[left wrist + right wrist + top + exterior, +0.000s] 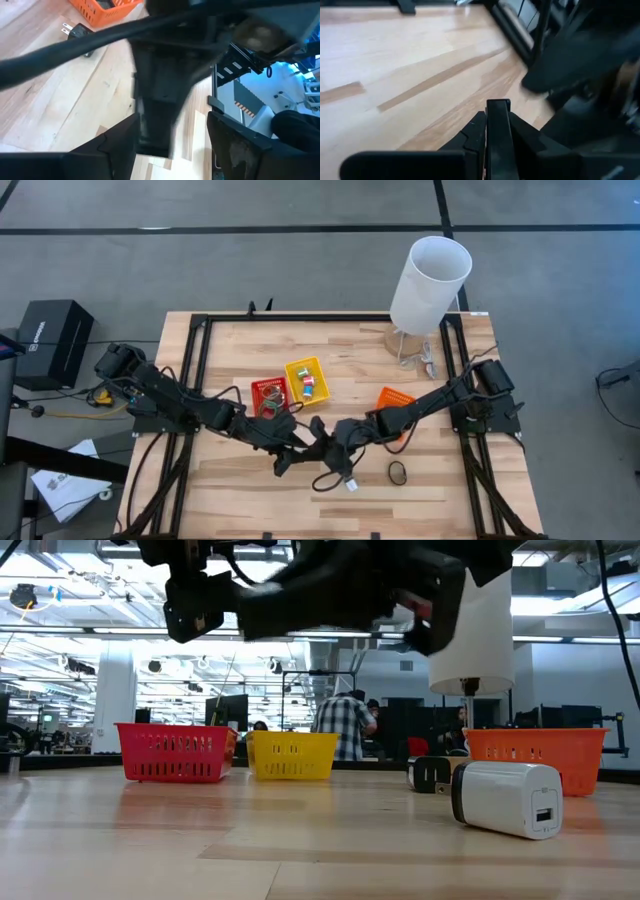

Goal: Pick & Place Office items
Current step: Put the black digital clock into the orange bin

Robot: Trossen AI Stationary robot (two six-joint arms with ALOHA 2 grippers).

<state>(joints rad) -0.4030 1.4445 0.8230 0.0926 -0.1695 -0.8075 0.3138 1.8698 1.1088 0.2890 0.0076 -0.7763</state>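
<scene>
In the high view both arms meet over the table's middle. My left gripper point(287, 458) is open; in its wrist view its fingers point(172, 150) stand on either side of a blurred dark shape point(157, 95), apparently the other arm's gripper. My right gripper point(322, 442) is shut on a narrow black bar point(498, 112). My right arm's own thin black cable loops in the air beside its gripper, near a white block point(352, 484) point(505, 798). A black ring point(398, 472) lies flat to the right. Small items sit in the yellow tray point(307, 380) and red tray point(270, 395). My right gripper pinches the narrow black bar point(498, 107) between its two fingers point(476, 131), and the bar's end sticks out just past them. The bar is lifted above the wood. What the bar belongs to cannot be told.
The orange tray point(395, 402) stands right of the grippers, under the right arm. The tall white cylinder point(430, 285) stands at the far right. A black plug point(75, 32) lies by the orange tray. Bare wood lies toward the near edge. People stand in the room beyond.
</scene>
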